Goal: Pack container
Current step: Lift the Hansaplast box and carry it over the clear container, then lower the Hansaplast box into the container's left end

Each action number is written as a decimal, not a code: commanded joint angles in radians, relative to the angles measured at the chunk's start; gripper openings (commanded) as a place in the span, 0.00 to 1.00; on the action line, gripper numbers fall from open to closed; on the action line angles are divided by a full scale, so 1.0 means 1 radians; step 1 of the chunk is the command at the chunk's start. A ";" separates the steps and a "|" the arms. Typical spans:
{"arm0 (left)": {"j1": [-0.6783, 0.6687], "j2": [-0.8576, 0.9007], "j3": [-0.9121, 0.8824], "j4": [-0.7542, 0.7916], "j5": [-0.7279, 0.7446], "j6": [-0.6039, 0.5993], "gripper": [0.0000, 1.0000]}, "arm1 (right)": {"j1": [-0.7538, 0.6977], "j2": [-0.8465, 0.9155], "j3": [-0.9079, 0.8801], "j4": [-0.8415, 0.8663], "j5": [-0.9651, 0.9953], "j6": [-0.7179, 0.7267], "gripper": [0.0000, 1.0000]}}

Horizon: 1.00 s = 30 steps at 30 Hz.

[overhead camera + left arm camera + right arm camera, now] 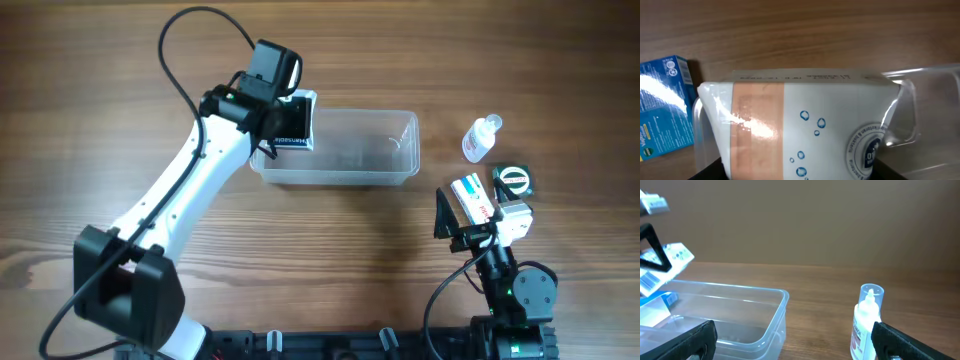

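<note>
The bench (80, 150) was a broad top of brown wood. In the overhead view its grain ran in long streaks from side to side, with darker and paler bands across it. Its finish was dull, and soft light lay evenly on it, giving only faint, blurred shadows and a pale sheen in places. From the right wrist, a plain brownish-grey wall (800, 220), even in tone, rose behind the bench's far edge.

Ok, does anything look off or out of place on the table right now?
Nothing looks spilled or damaged. One oddity: the white box in the left tool hangs tilted above the end of the container, not yet down inside it. The small bottle stands upright.
</note>
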 commanded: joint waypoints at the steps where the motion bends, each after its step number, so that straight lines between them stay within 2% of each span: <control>1: -0.007 0.044 0.014 -0.010 -0.031 -0.017 0.60 | 0.005 -0.010 -0.001 0.006 -0.024 0.005 1.00; 16: -0.009 0.090 0.014 -0.060 -0.074 -0.122 0.59 | 0.005 -0.010 -0.001 0.006 -0.024 0.005 1.00; 30: -0.010 0.092 0.001 -0.089 -0.073 -0.125 0.63 | 0.005 -0.010 -0.001 0.006 -0.024 0.005 1.00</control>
